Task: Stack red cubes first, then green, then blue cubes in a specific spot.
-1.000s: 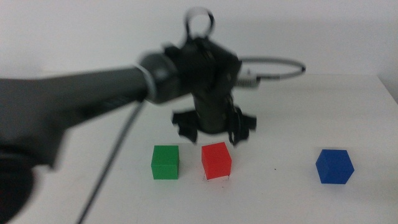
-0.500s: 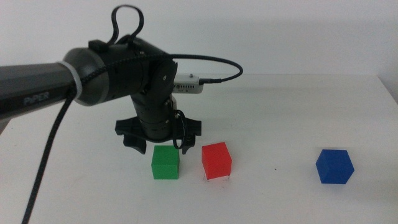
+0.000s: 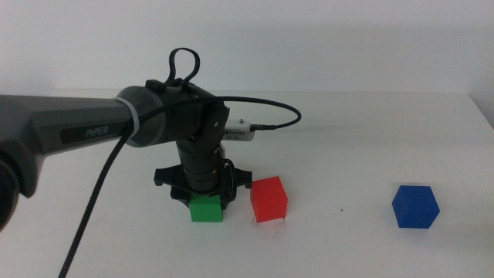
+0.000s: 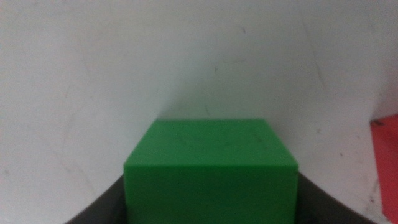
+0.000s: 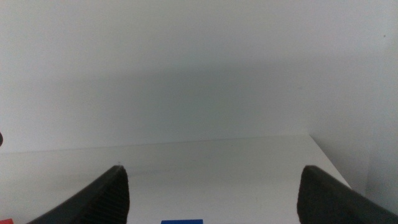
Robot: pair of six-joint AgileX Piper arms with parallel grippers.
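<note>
Left hand (image 3: 202, 191): reaching in from the left side of the middle view and sitting low over the green cube (image 3: 206, 209), its two dark jaws spread apart and straddling the cube on either side; in the left wrist view the cube (image 4: 210, 169) is filling the gap between the jaws, and whether the jaws are pressing on its sides I cannot tell.
Green cube: resting on the white surface (image 3: 347, 147), its upper part hiding behind the left hand in the middle view.
Red cube (image 3: 268, 199): sitting on the surface just beside the green cube, on the side away from the left arm, with a narrow gap showing between them; a sliver of it (image 4: 385, 168) is showing at the edge of the left wrist view.
Blue cube (image 3: 414, 206): lying well apart from the other two, towards the right side of the surface; a thin strip of it (image 5: 181, 221) is peeking between the right hand's jaws.
Right hand (image 5: 211, 199): waiting out of the middle view, jaws held wide apart with nothing between them, pointing across the bare surface.
</note>
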